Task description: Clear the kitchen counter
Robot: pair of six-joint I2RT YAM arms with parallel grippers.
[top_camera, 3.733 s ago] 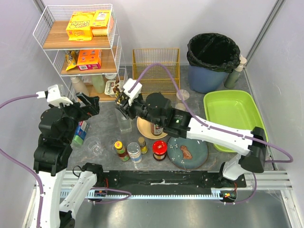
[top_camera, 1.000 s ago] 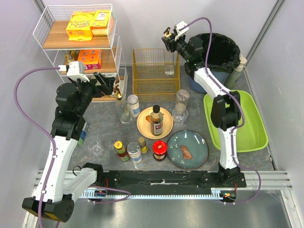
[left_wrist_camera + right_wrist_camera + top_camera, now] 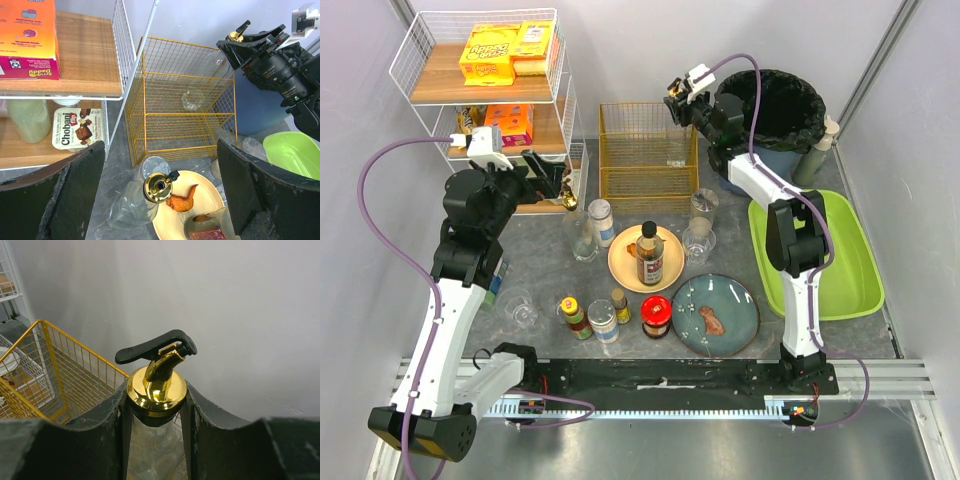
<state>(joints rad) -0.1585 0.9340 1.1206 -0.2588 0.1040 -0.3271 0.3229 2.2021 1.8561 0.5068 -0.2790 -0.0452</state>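
Right wrist: right gripper (image 3: 156, 407) clamped on neck of clear glass gold-spouted bottle (image 3: 156, 387). Likely fragile, slick; hold under collar. Left gripper (image 3: 160, 195) splayed, empty

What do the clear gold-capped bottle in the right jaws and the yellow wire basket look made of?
The clear bottle with gold pourer cap: body looks like glass, transparent, glinting, possibly clear plastic; cap shiny gold metal-look; lever matte black, likely plastic. The yellow wire basket: thin rod grid, probably coated steel, glossy.
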